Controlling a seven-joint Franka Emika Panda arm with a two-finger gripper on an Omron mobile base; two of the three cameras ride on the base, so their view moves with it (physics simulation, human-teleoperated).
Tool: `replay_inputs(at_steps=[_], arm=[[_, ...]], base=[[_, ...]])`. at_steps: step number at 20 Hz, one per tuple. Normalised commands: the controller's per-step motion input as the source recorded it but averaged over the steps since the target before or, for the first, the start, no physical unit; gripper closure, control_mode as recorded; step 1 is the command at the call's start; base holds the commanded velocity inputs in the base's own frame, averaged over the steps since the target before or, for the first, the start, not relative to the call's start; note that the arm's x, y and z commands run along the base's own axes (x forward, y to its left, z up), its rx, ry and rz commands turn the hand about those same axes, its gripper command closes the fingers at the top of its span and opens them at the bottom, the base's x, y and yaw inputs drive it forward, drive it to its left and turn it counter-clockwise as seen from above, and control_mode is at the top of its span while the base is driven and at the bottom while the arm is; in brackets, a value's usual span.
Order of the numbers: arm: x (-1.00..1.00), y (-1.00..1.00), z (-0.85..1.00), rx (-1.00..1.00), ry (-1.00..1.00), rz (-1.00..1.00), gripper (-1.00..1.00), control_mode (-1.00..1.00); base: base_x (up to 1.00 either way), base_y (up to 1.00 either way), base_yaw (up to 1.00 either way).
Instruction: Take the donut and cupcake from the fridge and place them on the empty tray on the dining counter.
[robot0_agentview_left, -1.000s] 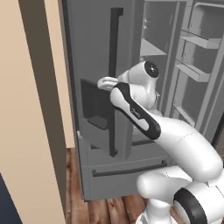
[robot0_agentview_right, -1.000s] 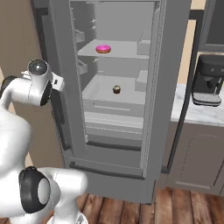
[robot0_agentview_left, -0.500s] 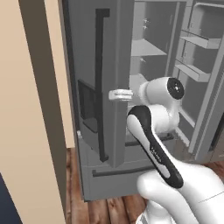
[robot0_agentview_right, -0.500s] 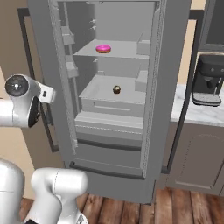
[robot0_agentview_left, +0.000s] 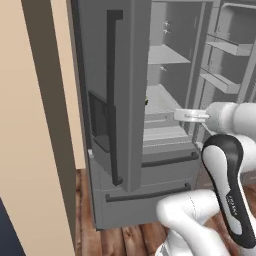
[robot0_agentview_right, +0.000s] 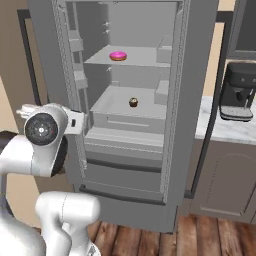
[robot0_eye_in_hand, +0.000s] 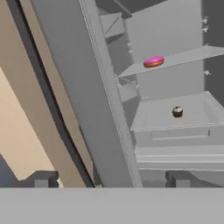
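- Fridge (robot0_agentview_right: 195, 100): both French doors swung open. In the right base view the lit interior fills the centre of the frame; the right door's inner edge runs down right of centre, with its dark bar handle at the right.
- In the left base view the left door (robot0_agentview_left: 122, 95) stands edge-on at frame centre, dark vertical handle and dispenser panel facing the camera, with the interior shelves and right-door bins behind it in the upper right.
- Donut (robot0_agentview_right: 118, 55): pink icing, lying flat on the upper shelf, upper centre of the right base view. In the hand view it sits right of centre near the top (robot0_eye_in_hand: 153, 61), at the front edge of that shelf.
- Cupcake (robot0_agentview_right: 133, 102): dark base, pale top, upright on the lower shelf, just below and slightly right of the donut. Hand view: right of centre, mid-height (robot0_eye_in_hand: 177, 111). The two are on separate shelves, well apart.
- Gripper (robot0_eye_in_hand: 107, 180): two dark finger tips at the bottom of the hand view, spread wide with nothing between them; released, grasping nothing. The left door's inner edge runs down between the tips in that frame.
- Two bottom drawers (robot0_agentview_right: 125, 167) closed, lower centre of the right base view.
- Coffee machine (robot0_agentview_right: 239, 92) on a marble counter (robot0_agentview_right: 225, 129), right edge of the right base view.
- Wood plank floor (robot0_agentview_right: 200, 235) along the bottom.
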Motion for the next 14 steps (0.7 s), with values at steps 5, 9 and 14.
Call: replay_inputs(at_steps=[5, 9, 14], arm=[[0.72, -0.29, 0.00, 0.00, 0.08, 0.03, -1.00, -1.00], [0.77, 0.00, -0.05, 0.00, 0.12, 0.00, -1.00, -1.00], [0.74, 0.00, -0.37, 0.00, 0.03, 0.00, -1.00, -1.00]], base=[[0.00, 0.00, 0.00], [0.00, 0.00, 0.00], [0.00, 0.00, 0.00]])
